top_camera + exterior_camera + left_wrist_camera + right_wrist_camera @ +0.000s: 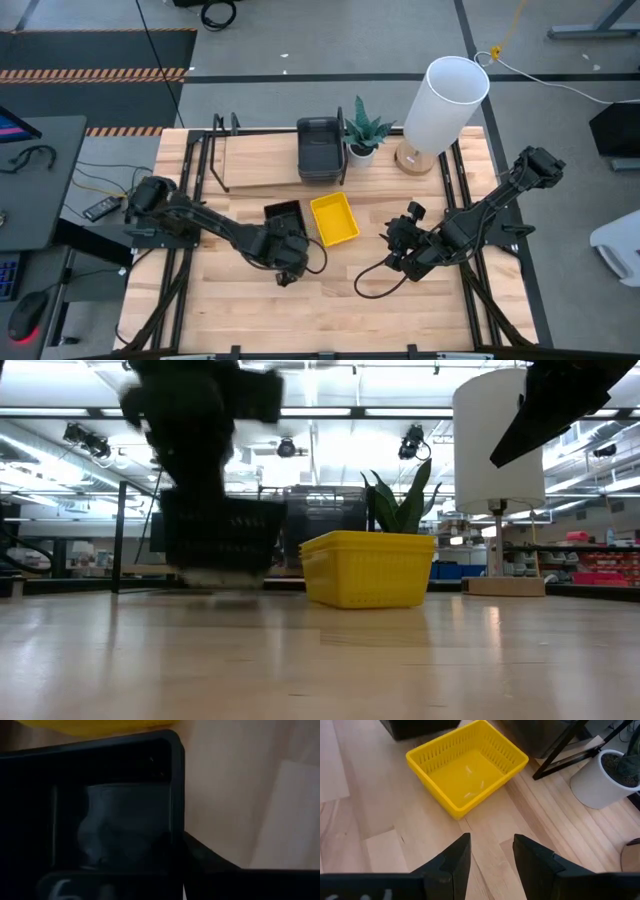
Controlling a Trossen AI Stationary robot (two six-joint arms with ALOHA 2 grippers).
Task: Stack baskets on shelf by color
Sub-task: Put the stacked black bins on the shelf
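Note:
A black mesh-sided basket (283,213) (220,538) lies left of a yellow basket (334,219) (468,766) that rests flat on the table. My left gripper (284,236) is shut on the black basket's near end. In the low view this basket appears slightly off the table, with a shadow below it. A dark grey basket (320,148) stands on the shelf (258,160) at the far edge. My right gripper (400,243) (492,855) hovers open over bare wood to the right of the yellow basket, touching nothing. My left gripper holds the black basket at its near end wall (176,820), slanting down from the near side. One dark finger (210,867) shows outside the wall; the other is hidden in the dark interior. The basket stays roughly level below the gripper.
A potted plant (362,135) and a tall white lamp (440,100) stand at the far edge right of the shelf. Black frame rails run along both table sides. A cable (372,282) loops on the wood near my right arm. Open wood lies toward the near edge.

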